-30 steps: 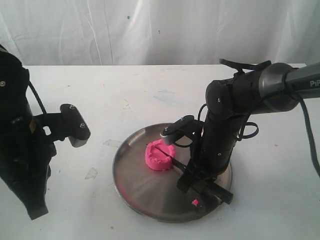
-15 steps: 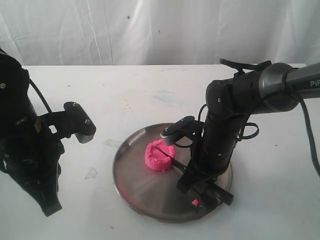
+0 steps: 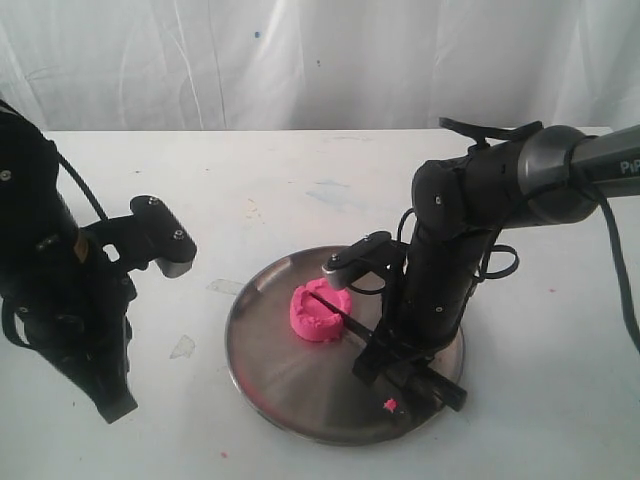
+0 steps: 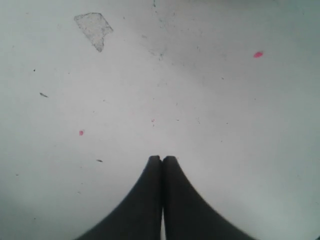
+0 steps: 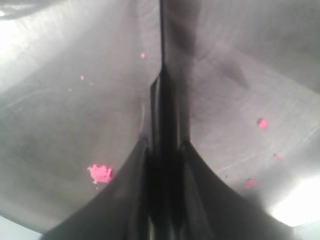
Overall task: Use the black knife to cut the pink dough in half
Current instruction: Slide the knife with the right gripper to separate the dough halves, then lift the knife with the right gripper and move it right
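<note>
The right pincer [image 3: 385, 358] pinches the black knife [image 3: 340, 312] with its blade lying in a groove across the pink dough [image 3: 320, 311] on the steel plate [image 3: 270, 375], so the cut looks begun but not finished, while the left pincer [image 4: 162, 161], pressed together and empty, hangs over the worktop [image 3: 200, 200].

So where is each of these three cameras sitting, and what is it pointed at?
Exterior view: off the arms, looking down on the table; shows both arms, steel plate, pink dough.
Left wrist view: on the left arm, facing bare table; left gripper shut.
Right wrist view: on the right arm, facing the plate; right gripper clamps the black knife.
Shared: plate and knife, exterior and right wrist.
</note>
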